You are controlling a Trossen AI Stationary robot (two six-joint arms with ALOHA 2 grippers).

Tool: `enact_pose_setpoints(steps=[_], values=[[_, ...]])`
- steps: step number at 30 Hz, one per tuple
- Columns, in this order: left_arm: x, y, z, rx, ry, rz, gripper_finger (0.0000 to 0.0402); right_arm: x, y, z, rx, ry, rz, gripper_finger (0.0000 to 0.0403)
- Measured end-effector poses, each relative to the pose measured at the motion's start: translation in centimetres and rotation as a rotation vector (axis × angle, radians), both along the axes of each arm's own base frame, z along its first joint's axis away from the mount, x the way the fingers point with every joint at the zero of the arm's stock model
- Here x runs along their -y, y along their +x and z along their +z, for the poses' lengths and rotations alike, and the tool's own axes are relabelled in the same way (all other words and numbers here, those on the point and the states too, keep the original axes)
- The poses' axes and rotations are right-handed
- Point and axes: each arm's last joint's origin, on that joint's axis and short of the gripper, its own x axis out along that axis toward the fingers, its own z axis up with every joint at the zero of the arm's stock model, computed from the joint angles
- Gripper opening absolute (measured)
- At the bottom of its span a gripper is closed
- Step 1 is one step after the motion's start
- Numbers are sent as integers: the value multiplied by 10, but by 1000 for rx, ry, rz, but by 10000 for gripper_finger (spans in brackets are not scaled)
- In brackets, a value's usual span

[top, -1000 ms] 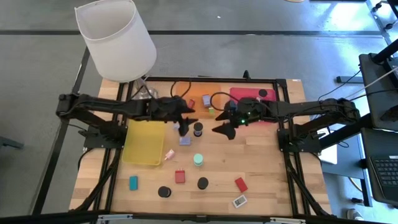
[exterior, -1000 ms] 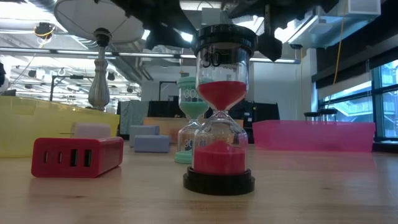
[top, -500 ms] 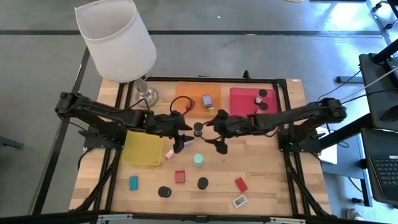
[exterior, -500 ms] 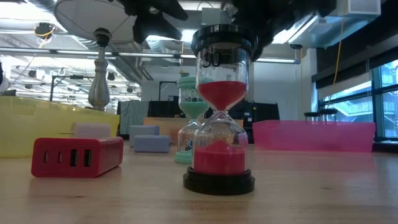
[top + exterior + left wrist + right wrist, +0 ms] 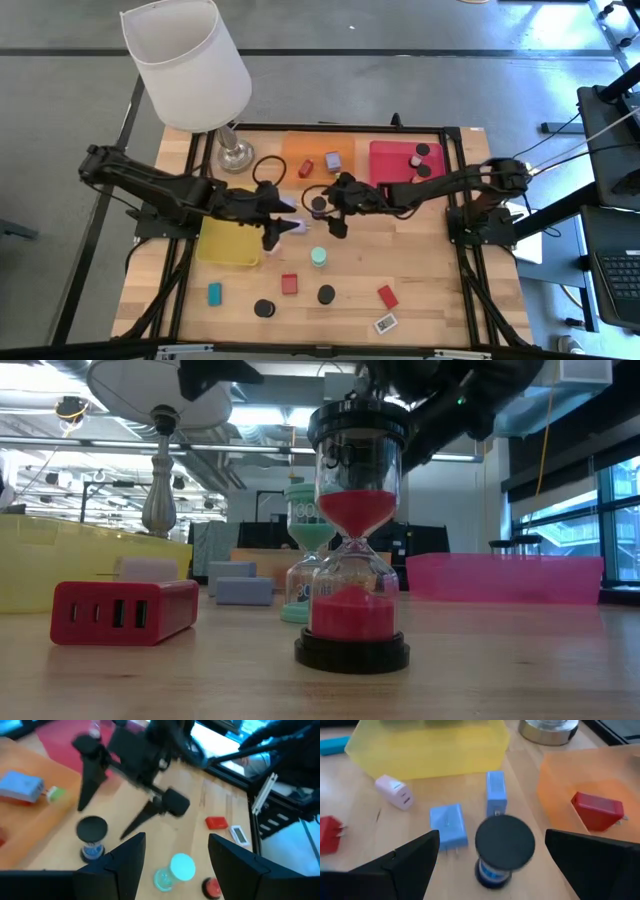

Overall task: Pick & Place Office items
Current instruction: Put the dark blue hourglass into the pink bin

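Both grippers hang open over the table's middle. My right gripper [image 5: 331,214] [image 5: 490,870] has its fingers on either side of a black-capped hourglass with blue sand [image 5: 318,204] [image 5: 504,848] [image 5: 91,834], apart from it. The hourglass stands upright on the table. My left gripper [image 5: 283,228] [image 5: 172,857] is above two lavender blocks [image 5: 449,825] and a pink bit [image 5: 394,791], with a mint hourglass [image 5: 319,257] [image 5: 175,869] ahead of it. In the low view a red-sand hourglass [image 5: 355,540] stands in front.
The yellow tray [image 5: 229,240] lies to the left. The orange tray [image 5: 318,156] and red tray [image 5: 405,160] at the far edge hold small pieces. The lamp [image 5: 187,62] stands at the far left. Red and teal blocks, black discs and a white tag [image 5: 385,323] dot the near half.
My left gripper has moved toward the near edge and a little left, from beside the orange tray to above the lavender blocks. My right gripper has moved left from the red tray to the black-capped hourglass. Nothing on the table has shifted.
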Motion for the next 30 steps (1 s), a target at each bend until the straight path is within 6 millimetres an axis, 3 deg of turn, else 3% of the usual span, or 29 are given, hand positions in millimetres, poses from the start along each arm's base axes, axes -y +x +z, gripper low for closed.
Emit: enact_pose_setpoints(steps=[9, 20, 30], values=[[1, -12, 9, 31, 32, 42, 212, 11, 8, -19, -10, 29, -51, 366], [1, -13, 7, 13, 44, 51, 212, 15, 9, -22, -6, 64, -81, 365], [0, -13, 7, 14, 52, 64, 212, 13, 11, -33, -22, 160, -87, 295]])
